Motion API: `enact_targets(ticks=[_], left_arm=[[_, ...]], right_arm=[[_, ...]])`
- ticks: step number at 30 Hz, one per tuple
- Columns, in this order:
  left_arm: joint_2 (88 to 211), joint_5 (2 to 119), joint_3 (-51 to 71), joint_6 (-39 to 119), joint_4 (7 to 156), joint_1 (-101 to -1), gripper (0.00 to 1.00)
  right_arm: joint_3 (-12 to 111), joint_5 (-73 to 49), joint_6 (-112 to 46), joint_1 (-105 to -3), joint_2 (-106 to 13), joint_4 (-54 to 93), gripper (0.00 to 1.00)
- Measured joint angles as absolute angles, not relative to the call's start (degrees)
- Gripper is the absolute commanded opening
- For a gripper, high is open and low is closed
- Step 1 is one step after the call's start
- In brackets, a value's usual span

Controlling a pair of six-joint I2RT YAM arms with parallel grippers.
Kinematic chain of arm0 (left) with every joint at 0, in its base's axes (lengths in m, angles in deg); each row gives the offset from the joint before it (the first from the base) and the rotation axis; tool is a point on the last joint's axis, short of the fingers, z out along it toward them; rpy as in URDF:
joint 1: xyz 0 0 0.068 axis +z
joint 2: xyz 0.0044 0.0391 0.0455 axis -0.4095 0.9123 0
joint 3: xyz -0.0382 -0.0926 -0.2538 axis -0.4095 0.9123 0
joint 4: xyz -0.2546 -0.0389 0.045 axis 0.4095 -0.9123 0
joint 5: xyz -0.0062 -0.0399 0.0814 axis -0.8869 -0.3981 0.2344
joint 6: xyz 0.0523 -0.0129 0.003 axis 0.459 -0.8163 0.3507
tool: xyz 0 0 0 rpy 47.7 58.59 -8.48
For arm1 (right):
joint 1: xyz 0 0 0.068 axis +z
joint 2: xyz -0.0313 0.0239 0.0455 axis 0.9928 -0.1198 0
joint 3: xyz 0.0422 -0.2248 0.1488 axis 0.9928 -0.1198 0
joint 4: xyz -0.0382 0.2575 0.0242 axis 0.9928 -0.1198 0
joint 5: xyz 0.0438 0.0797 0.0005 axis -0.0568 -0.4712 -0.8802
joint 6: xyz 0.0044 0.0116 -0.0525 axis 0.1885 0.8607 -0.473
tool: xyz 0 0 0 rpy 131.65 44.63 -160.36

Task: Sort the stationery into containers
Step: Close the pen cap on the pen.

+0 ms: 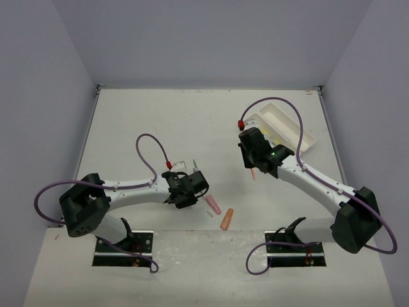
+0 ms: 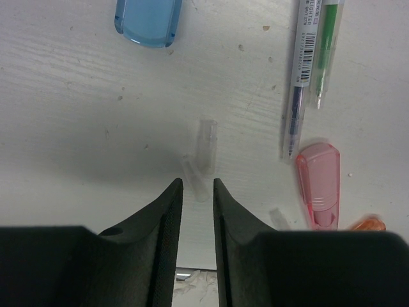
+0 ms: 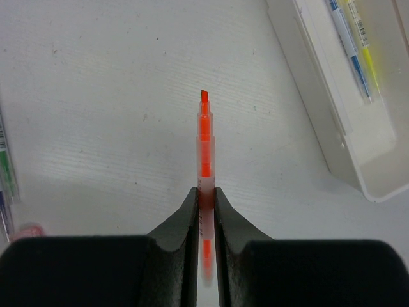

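Observation:
My right gripper [image 3: 204,192] is shut on an uncapped orange highlighter [image 3: 204,137], held above the table left of the white tray [image 3: 319,121]. A blue pen [image 3: 347,45] and a yellow pen [image 3: 365,54] lie in the tray. In the top view the right gripper [image 1: 254,171] hangs just short of the tray [image 1: 300,133]. My left gripper [image 2: 198,184] is narrowly open and low over the table. Clear bits [image 2: 206,144] lie right at its tips. A blue cap [image 2: 148,19], a dark pen [image 2: 300,77], a green pen [image 2: 326,48] and a pink cap [image 2: 318,184] lie around it.
A pink cap [image 1: 213,204] and an orange cap [image 1: 227,219] lie right of the left gripper [image 1: 185,197], near the table's front edge. Another clear bit [image 2: 278,217] lies beside the pink cap. Purple cables loop over both arms. Walls close in the table's sides and back.

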State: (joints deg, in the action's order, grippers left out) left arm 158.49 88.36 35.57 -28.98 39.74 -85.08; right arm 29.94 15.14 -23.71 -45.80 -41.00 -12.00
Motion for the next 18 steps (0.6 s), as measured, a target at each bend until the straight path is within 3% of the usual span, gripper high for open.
enact_targets(ticks=[18], left_arm=[[160.6,88.0,35.7,-28.6,41.5,-85.1,0.13]], right_arm=[[29.9,15.0,-24.2,-45.8,-41.0,-12.0,0.00]])
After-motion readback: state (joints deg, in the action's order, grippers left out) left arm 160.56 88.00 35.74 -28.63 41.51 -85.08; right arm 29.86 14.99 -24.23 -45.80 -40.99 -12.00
